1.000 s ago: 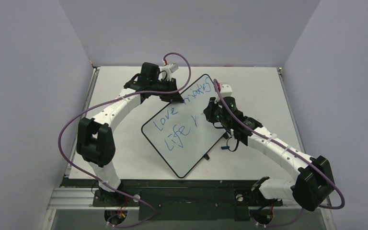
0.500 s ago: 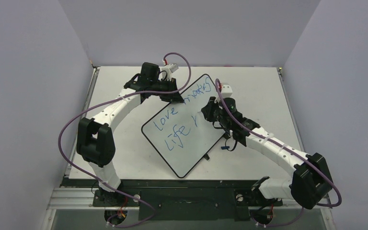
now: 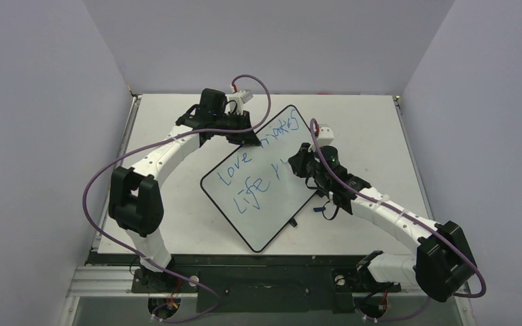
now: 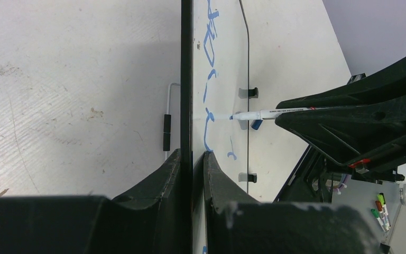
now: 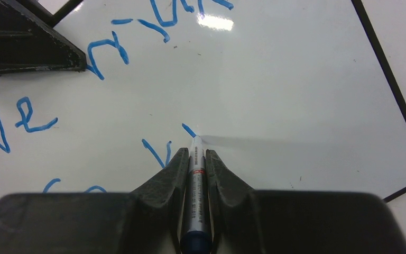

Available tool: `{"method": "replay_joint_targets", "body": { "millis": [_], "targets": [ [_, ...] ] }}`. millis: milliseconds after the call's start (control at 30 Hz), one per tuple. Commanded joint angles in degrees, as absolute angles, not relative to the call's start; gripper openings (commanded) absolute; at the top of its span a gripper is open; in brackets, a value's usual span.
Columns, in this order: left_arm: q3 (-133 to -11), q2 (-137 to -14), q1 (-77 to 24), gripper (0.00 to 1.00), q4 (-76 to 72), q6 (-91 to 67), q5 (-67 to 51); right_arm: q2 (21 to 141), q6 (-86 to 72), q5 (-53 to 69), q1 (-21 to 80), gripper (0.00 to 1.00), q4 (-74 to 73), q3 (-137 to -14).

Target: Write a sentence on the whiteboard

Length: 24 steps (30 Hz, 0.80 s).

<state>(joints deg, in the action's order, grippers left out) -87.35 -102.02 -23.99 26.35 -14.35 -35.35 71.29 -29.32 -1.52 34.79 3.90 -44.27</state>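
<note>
The whiteboard (image 3: 272,204) lies tilted on the table, its black rim showing edge-on in the left wrist view (image 4: 186,79). My left gripper (image 3: 248,138) (image 4: 191,156) is shut on the board's far edge. The sentence (image 3: 245,170) in blue reads "love makes" over "life r" with one more short stroke. My right gripper (image 3: 298,161) (image 5: 195,153) is shut on a white marker (image 5: 196,180) with a blue end. Its tip touches the board at a fresh short stroke (image 5: 188,129) to the right of the "r". The marker also shows in the left wrist view (image 4: 275,112).
A small dark blue marker cap (image 3: 320,210) lies on the matte white table (image 3: 360,129) by the board's right edge. Small black feet (image 4: 249,92) stick out at the board's rim. Grey walls close the table on three sides.
My right gripper has moved the marker a little down, and a new short blue stroke stands after the "r". The left gripper has not moved.
</note>
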Motion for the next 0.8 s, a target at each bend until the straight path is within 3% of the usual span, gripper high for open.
{"method": "replay_joint_targets", "body": {
  "millis": [0,467,767],
  "targets": [
    [-85.87,-101.9,-27.29,0.0,30.32,-9.76,-34.58,70.13,-29.72,-1.91,34.45,0.0,1.68,-40.85],
    [-85.96,-102.04,-27.25,0.0,30.41,-9.73,-34.5,64.15,-29.17,-4.0,34.29,0.0,-1.83,-42.53],
    [-85.91,-102.04,-27.27,0.0,30.37,-9.76,-34.48,67.4,-30.26,-0.65,34.34,0.0,2.78,-48.06]
  ]
}}
